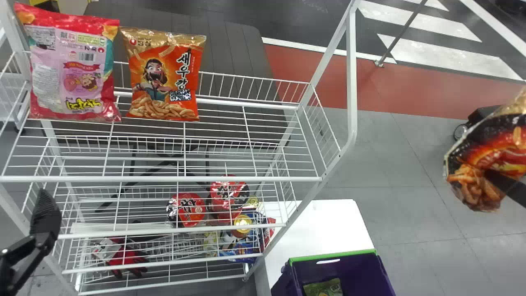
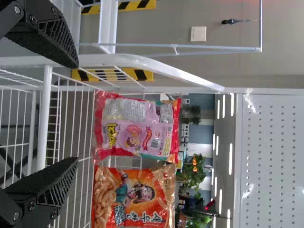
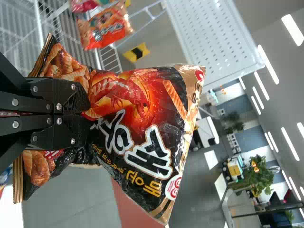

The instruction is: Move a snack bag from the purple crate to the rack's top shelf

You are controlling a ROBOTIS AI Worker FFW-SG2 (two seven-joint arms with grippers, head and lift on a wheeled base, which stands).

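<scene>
At the far left, the left end effector (image 1: 44, 220) is by the rack (image 1: 164, 179), its fingers apart, and a pink snack bag (image 1: 82, 70) and an orange one (image 1: 164, 78) stand side by side on the top shelf. Lower, right of these, the purple crate (image 1: 345, 275) holds a green packet (image 1: 324, 287); at far right, the right end effector (image 1: 509, 187) is clamped on a black snack bag (image 1: 476, 185).

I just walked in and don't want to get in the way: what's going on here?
The robot is stocking a rack. Its right tool grips a black snack bag, out to the right of the rack and not yet on the top shelf. A pink-and-red bag and an orange bag stand there side by side. The left tool waits open by the rack's left end. Another bag lies in the purple crate.
</scene>
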